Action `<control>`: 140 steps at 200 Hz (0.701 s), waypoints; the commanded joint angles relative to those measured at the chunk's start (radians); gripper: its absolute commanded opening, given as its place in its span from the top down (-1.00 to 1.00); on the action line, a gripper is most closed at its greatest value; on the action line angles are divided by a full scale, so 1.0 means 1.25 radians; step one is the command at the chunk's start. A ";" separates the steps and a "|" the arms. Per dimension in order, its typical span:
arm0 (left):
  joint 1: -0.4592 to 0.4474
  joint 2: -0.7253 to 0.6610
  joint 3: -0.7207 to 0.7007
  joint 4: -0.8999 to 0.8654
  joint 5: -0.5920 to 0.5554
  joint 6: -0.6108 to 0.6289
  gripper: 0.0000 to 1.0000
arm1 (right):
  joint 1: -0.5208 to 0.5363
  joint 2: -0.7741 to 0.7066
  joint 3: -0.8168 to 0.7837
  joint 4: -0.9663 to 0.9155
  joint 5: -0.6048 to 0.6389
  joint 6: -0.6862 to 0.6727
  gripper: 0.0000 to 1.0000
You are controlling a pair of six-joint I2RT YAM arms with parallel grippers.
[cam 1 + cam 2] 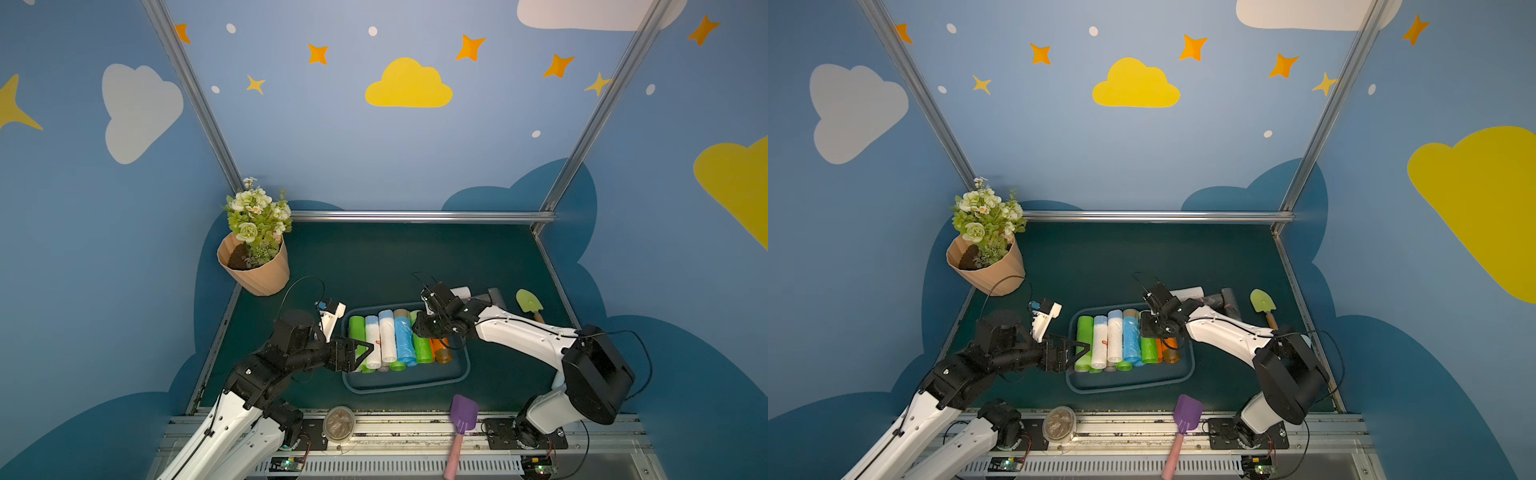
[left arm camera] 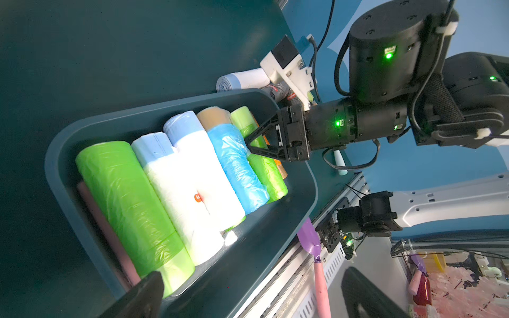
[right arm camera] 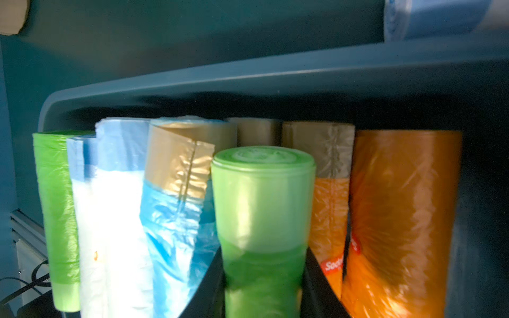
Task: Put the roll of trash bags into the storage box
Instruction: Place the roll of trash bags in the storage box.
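**Nearly home: the green roll sits in the row, tool clamped on it**

The roll of trash bags, light green, is inside the storage box, between the blue roll and the orange roll. The right tool pinches it across the barrel, one jaw on each side. Whether it rests on the box floor or on rolls beneath, I cannot tell.

It should handle as light and not fragile: thin film wound tight, so a firm cylinder with a little give. The glossy skin looks slippery, and a loose outer wrap could slide. The middle of the barrel is the sensible hold, not the ends.

The box is close to full. From its left end run a green roll, two white rolls, the blue one, the held one, the orange one and a tan roll. More roll ends show underneath.

The left tool hangs spread wide over the box's left end, holding nothing. A white roll and a dark grey roll lie on the bench beyond the box.
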 commanded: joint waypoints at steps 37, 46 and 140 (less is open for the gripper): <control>0.000 -0.002 0.004 0.010 0.009 0.002 -1.00 | 0.003 0.016 -0.006 0.022 -0.006 0.003 0.45; 0.000 -0.001 0.004 0.010 0.010 0.002 -1.00 | 0.004 0.018 -0.005 0.023 -0.007 0.002 0.45; 0.000 0.003 0.004 0.011 0.013 0.002 -1.00 | 0.006 0.028 -0.002 0.033 -0.019 0.003 0.45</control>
